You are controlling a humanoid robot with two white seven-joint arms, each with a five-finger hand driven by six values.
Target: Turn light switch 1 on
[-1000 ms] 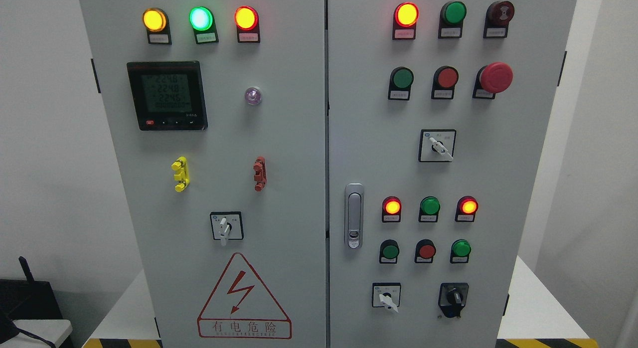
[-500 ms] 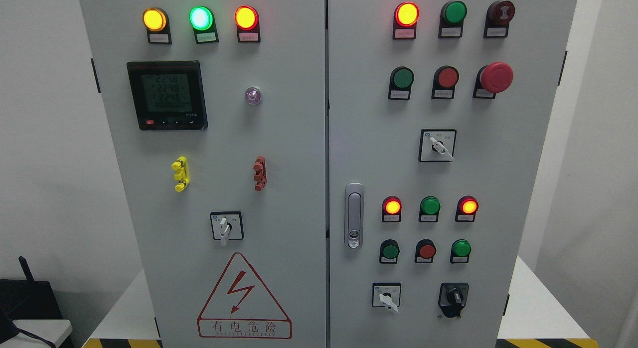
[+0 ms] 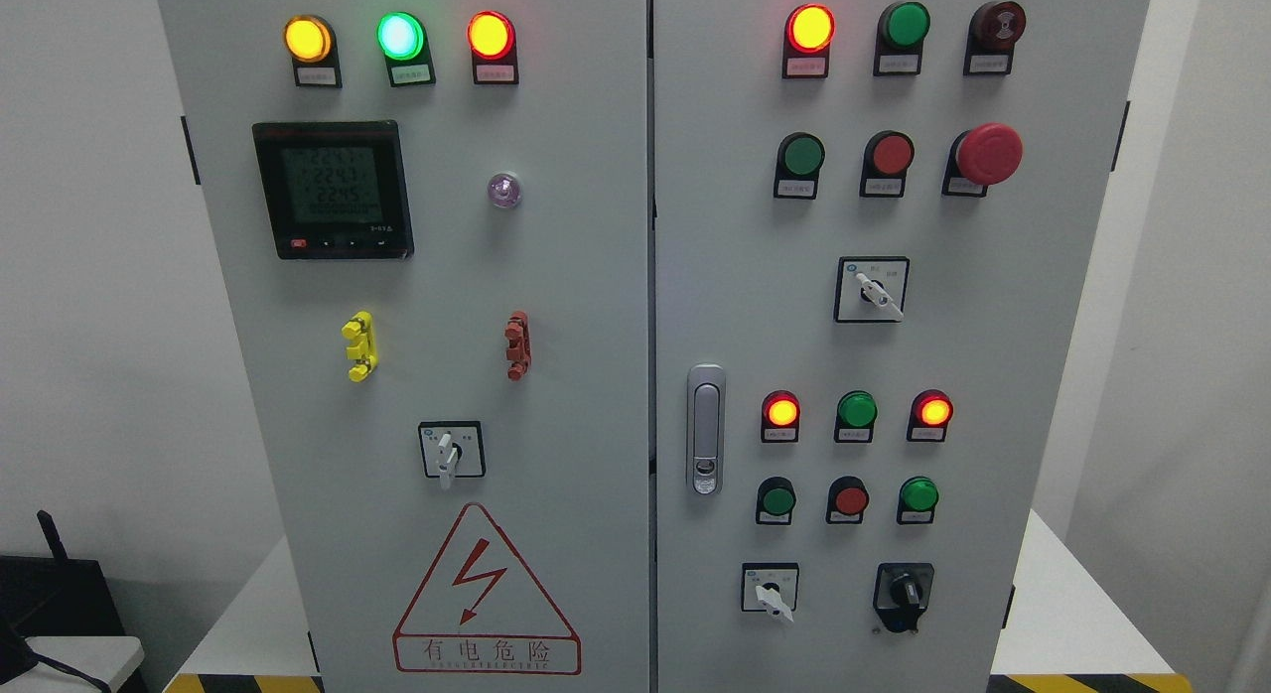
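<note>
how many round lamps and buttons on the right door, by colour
red: 7
green: 5
total: 12

Neither arm nor hand of the robot shows (head view only).

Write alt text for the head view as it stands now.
A grey two-door electrical cabinet fills the view, with no robot hand in sight. The left door carries three lit lamps, a digital meter, a selector switch and a warning triangle; the right door has pushbuttons, a red emergency stop and a latch handle.
</note>
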